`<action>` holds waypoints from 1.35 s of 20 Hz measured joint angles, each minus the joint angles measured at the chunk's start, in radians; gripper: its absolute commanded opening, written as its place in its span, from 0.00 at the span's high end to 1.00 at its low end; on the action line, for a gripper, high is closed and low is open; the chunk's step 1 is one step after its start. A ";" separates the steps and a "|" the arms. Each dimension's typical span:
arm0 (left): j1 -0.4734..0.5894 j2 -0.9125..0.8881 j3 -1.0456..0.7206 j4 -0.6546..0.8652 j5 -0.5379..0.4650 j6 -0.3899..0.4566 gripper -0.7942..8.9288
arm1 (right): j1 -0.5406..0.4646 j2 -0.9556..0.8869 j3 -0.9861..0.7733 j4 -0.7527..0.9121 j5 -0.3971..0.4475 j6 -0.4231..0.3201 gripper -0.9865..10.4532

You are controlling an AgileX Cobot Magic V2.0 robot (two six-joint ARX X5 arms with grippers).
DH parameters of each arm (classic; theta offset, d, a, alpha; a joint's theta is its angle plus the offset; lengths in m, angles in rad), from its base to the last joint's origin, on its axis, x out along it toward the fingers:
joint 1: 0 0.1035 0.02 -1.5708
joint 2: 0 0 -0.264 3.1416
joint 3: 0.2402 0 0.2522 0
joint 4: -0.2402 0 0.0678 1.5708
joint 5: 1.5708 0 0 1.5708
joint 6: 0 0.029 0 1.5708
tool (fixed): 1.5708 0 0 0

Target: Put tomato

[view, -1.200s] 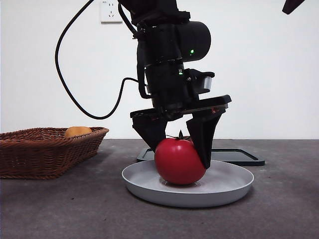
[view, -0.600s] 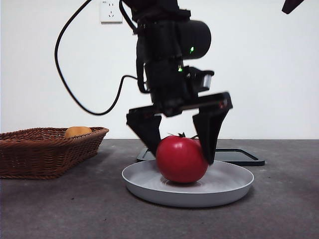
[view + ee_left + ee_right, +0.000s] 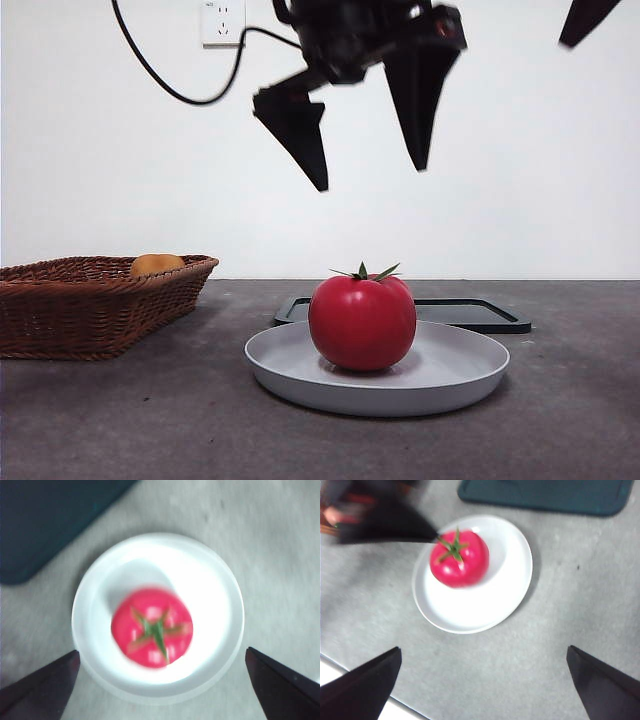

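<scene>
Left gripper risen clear, jaws wide, empty; tomato on plate.

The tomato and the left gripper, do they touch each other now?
Apart. In the front view the left gripper hangs open well above the tomato, with bare wall between them; the tomato rests alone on the plate.

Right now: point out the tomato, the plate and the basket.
tomato (image 3: pixel 362 325): front view, middle of its red side.
plate (image 3: pixel 470 372): front view, its rim.
basket (image 3: pixel 90 310): front view, its woven wall.
</scene>
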 measured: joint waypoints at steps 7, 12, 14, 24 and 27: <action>0.019 -0.202 0.000 -0.110 0.000 0.023 0.37 | 0.000 0.160 0.000 0.098 -0.063 -0.018 0.42; 0.019 -0.319 -0.034 -0.112 0.000 0.022 0.37 | 0.002 0.370 0.115 0.108 -0.079 -0.067 0.42; 0.019 -0.382 -0.045 -0.112 0.000 0.017 0.37 | 0.004 0.460 0.189 0.106 -0.079 -0.094 0.42; 0.036 -0.718 -0.538 0.071 -0.058 -0.075 0.37 | 0.085 0.848 0.464 0.033 -0.051 -0.171 0.34; 0.039 -0.838 -0.723 0.173 -0.060 -0.133 0.37 | 0.114 0.916 0.508 0.030 -0.008 -0.175 0.33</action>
